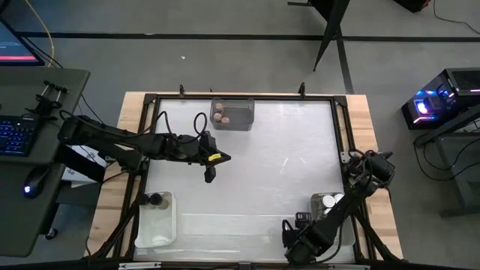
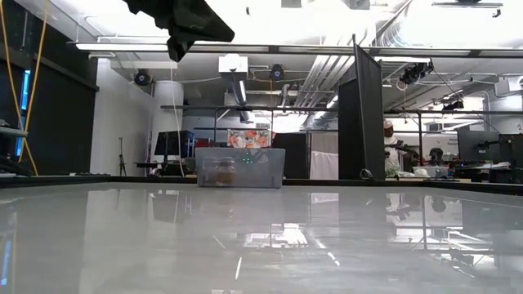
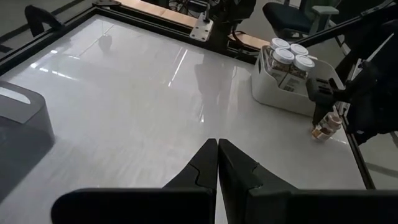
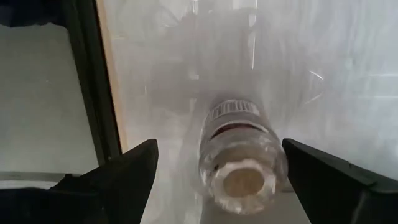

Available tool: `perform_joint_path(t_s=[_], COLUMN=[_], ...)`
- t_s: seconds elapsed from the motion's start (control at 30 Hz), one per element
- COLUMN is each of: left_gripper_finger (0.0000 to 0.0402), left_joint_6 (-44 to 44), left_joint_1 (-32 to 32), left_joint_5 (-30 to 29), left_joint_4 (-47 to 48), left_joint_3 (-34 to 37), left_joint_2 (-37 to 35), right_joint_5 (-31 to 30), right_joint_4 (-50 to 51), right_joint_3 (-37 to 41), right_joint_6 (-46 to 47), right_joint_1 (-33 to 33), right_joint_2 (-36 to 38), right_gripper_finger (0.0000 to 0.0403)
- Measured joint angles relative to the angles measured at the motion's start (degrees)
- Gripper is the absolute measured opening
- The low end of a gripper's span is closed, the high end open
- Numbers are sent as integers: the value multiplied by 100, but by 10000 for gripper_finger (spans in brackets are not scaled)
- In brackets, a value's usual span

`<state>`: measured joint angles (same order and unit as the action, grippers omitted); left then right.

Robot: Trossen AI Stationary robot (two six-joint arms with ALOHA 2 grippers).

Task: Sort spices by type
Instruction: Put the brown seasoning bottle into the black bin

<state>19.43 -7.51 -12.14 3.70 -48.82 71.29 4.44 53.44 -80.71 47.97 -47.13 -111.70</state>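
From above, the left gripper (image 1: 210, 177) hangs over the open middle-left of the white table (image 1: 262, 150) with its fingers pressed together and nothing in them, while the right gripper (image 1: 289, 234) sits low at the near edge, right of centre. Three containers show: a grey translucent plastic bin (image 1: 241, 116) at the far edge with brown cork-topped jars (image 1: 220, 115) inside, a clear plastic tray (image 1: 169, 221) at the near left holding two dark-lidded jars (image 1: 154, 199), and a white tub (image 1: 318, 202) at the near right with white-lidded jars (image 1: 328, 200). The level view shows only the grey bin far across the table, jars dimly visible through its wall. The left wrist view confirms the shut, empty fingers (image 3: 205, 163), the white tub with four white-lidded jars, and one small brown-topped glass jar (image 3: 326, 127) standing on the table just beside the tub. The right wrist view shows that jar between the right arm's widely parted fingers (image 4: 130, 171), apparently untouched. Sorting looks nearly done; this stray jar likely belongs in the far bin.
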Motion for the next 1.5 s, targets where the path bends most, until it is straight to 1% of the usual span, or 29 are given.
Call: perform_joint_path(t_s=[0.13,0.23,0.33,0.5,0.6,0.67,0.8,0.93,1.03,1.2,1.37,1.43,1.5], left_gripper_finger=[0,0,0,0,0,0,0,0,0,0,0,0,0], left_joint_6=[1,1,3,-31,-239,-329,-356,-522,-609,-494,-460,-460,-452], left_joint_1=[0,-2,-2,8,78,166,372,535,613,643,594,590,590], left_joint_5=[0,0,0,0,3,-6,-243,-565,-744,-814,-775,-760,-746], left_joint_4=[-2,-4,-2,80,300,469,843,1246,1544,1886,2139,2268,2392], left_joint_3=[0,0,0,0,0,0,-4,-7,-7,-7,-7,-4,-2], left_joint_2=[0,0,0,-77,-328,-614,-1408,-2180,-2627,-3140,-3305,-3305,-3296], right_joint_5=[-27,-162,-244,-84,48,13,-392,-864,-1262,-2212,-2796,-2841,-2722], right_joint_4=[-21,-32,-6,243,397,579,994,1224,1470,1988,1716,1384,1060], right_joint_3=[0,0,0,0,-19,-137,-656,-1108,-1338,-1829,-2405,-2649,-2885], right_joint_6=[106,182,257,102,-80,-328,-1051,-1627,-2061,-3031,-4100,-4424,-4663], right_joint_1=[9,11,9,9,9,47,311,730,1107,1962,3100,3630,4187], right_joint_2=[-102,-126,-125,-125,-125,-125,-110,-107,-107,-106,-103,-103,-103], right_gripper_finger=[332,316,292,233,196,176,172,172,172,172,172,172,172])
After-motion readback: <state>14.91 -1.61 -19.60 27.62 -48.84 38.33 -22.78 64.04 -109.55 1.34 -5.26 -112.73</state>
